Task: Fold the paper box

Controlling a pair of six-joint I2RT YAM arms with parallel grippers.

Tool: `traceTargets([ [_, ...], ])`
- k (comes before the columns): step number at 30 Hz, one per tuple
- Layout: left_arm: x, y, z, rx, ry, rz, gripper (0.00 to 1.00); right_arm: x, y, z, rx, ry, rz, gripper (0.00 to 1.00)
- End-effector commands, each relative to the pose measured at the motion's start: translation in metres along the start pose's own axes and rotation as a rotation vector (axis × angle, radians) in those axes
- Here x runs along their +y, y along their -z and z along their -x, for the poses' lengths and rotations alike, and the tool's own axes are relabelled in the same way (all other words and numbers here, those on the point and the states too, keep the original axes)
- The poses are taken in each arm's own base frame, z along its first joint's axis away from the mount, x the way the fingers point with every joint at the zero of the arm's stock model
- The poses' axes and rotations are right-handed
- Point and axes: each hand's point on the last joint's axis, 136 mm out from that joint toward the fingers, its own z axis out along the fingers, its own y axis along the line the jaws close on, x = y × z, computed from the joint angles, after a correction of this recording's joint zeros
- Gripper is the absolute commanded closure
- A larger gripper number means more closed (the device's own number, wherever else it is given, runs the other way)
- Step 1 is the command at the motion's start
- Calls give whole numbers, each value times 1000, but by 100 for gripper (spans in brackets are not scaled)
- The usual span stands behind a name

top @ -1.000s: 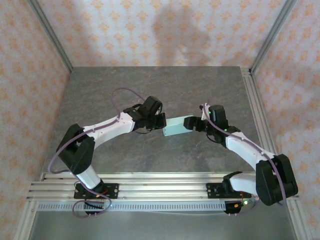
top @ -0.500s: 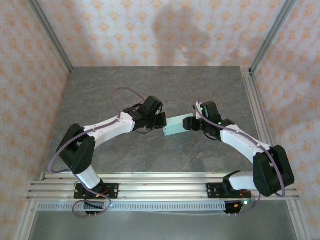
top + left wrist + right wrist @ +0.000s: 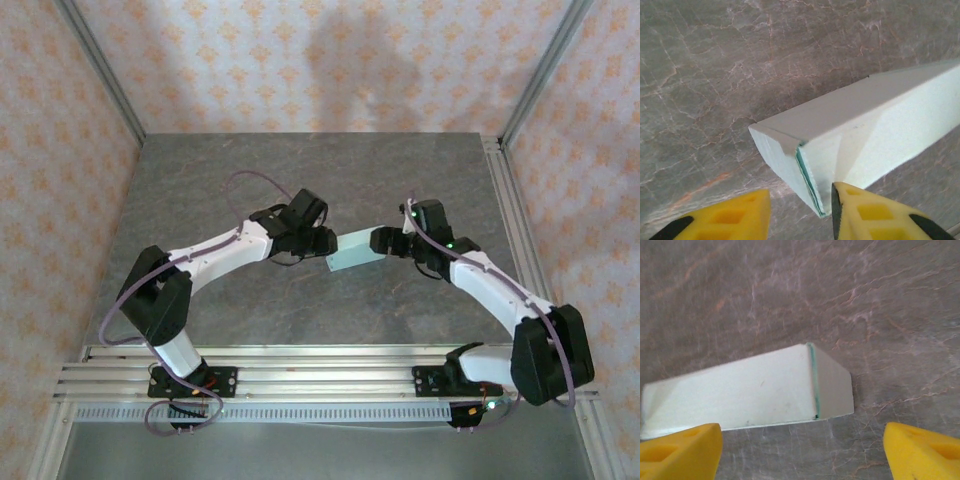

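The paper box is a closed pale mint-green oblong lying on the grey marbled table, between the two grippers. In the left wrist view its near end, with a darker green seam edge, reaches in between my yellow fingers. It sits close against the right-hand finger, with a gap on the other side. My left gripper is open. In the right wrist view the box lies just beyond the fingertips. My right gripper is wide open with nothing between its fingers.
Metal frame posts and patterned walls ring the table. A rail runs along the right edge, and mounting rails cross the near edge by the arm bases. Bare table surface lies beyond the box.
My left gripper has opened, letting go of the box's end. The right gripper narrowed and then widened again, and its wrist shifted slightly. The box has stayed in place.
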Motion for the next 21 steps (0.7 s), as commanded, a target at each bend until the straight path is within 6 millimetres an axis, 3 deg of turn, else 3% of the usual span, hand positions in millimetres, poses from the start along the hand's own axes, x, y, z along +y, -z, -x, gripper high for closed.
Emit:
traceTargets([
  [1, -12, 24, 20, -35, -89, 38, 51, -2, 10, 14, -66, -73, 25, 14],
  [6, -36, 39, 48, -72, -329, 40, 30, -16, 12, 19, -81, -162, -4, 14],
  [7, -40, 40, 51, -64, -396, 44, 27, -16, 20, 25, -113, -175, 5, 14],
  [13, -63, 37, 60, -58, -766, 39, 24, -37, 30, 31, -151, -242, -23, 14],
  [17, -84, 34, 64, -57, -905, -4, 26, -46, 32, 30, -151, -265, -31, 15],
  [21, -91, 7, 51, 37, -1037, -19, 25, -51, 33, 29, -155, -262, -42, 15],
])
